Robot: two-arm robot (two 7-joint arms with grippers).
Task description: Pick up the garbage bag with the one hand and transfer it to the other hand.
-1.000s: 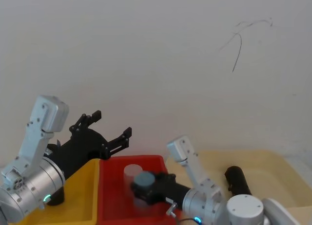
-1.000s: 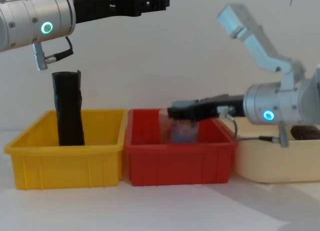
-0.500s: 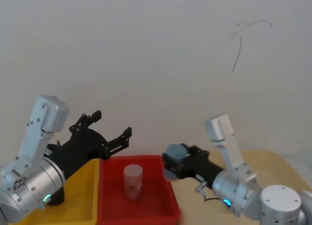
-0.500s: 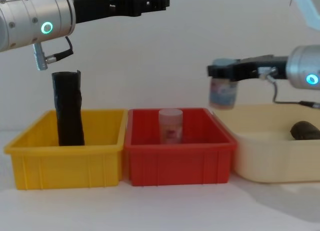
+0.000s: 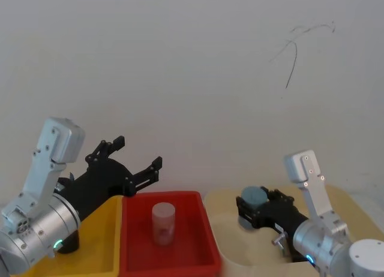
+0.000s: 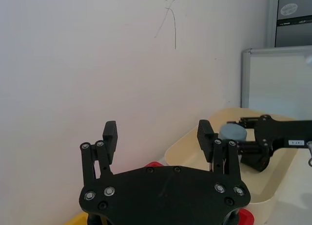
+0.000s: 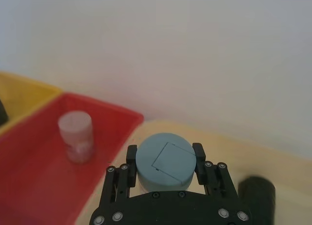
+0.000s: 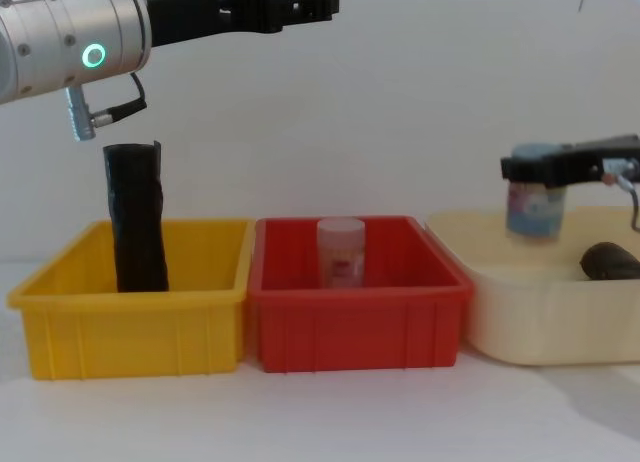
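Above the cream bin [image 8: 520, 312], the right gripper [image 8: 522, 169] is clamping a blue-lidded jar [image 8: 533, 200], one finger on each side of the lid; in the right wrist view the jar [image 7: 166, 161] is sitting squarely between the fingers [image 7: 131, 159]. Below and beyond that gripper a dark roll [image 8: 608, 261] is lying on its side in the cream bin, and the right wrist view is showing its end [image 7: 257, 198] just past the gripper's body. Off to that gripper's left, lower down, a frosted jar [image 8: 340, 252] is standing upright in the red bin [image 8: 355, 322].

High over the yellow bin [image 8: 130, 327], the left gripper [image 8: 300, 4] is reaching forward on its silver arm [image 8: 60, 37] with the green ring glowing. Its fingers are spread wide apart and are holding nothing, as the left wrist view is showing [image 6: 157, 135]. Well below it and back toward the arm, the garbage bag [image 8: 137, 217] is standing upright in the yellow bin, its top rising above the bin's rim and nothing touching it. From the head view the left gripper [image 5: 137, 156] is hanging near the seam between the yellow and red bins, while the right gripper [image 5: 241, 210] is hovering over the cream bin [image 5: 228, 241] with its jar [image 5: 255, 199].
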